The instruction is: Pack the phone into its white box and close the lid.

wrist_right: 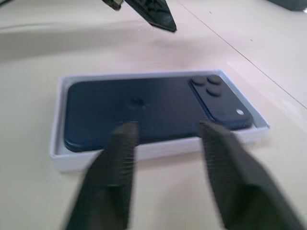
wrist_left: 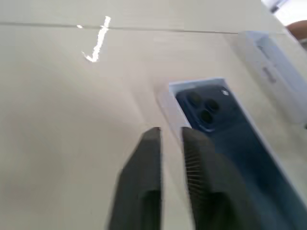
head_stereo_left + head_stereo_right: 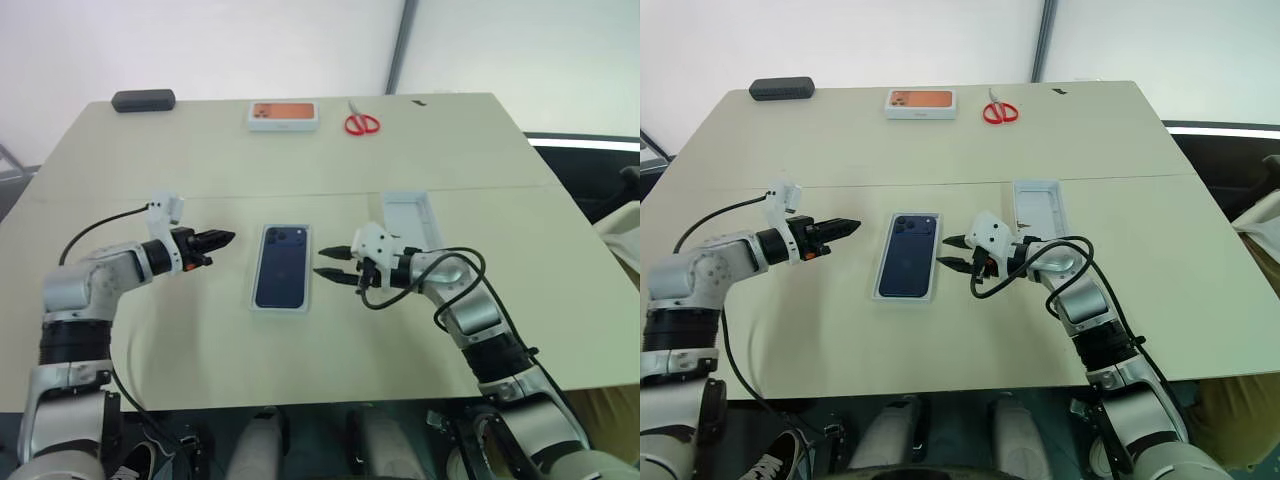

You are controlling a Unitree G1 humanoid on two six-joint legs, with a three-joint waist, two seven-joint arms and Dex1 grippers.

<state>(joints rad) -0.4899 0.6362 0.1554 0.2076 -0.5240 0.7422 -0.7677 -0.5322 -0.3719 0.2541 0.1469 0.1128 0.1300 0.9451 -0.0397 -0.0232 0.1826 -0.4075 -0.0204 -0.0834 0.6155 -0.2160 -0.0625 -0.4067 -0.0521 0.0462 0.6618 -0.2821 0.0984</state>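
In the middle of a pale wooden table [image 3: 330, 370], the phone [image 3: 281, 264], dark blue with its back and camera cluster facing up, lies inside the white box [image 3: 257, 300], a shallow tray whose rim frames it on all sides. The box sits between the two claws, touching neither.

To the box's left, the left gripper [image 3: 222, 239] hovers near the camera end of the phone, a short gap away. Its two black fingers are pressed nearly together and hold nothing. The left arm reaches in from the left side with the forearm roughly level and the claw pointing toward the phone.

To the box's right, the right gripper [image 3: 335, 263] hovers just beside the long edge of the tray. Its fingers [image 1: 117, 165] stand moderately apart with nothing between them; in the right wrist view they frame the tray's near side without touching it. The right forearm angles in from the lower right, claw pointing left toward the phone.

The lid [image 3: 411, 221] lies just behind the right wrist, open side up, white inside.

At the far edge of the table sit an orange-printed box [image 3: 284, 115], red-handled scissors [image 3: 361, 121] and a dark case [image 3: 143, 100].
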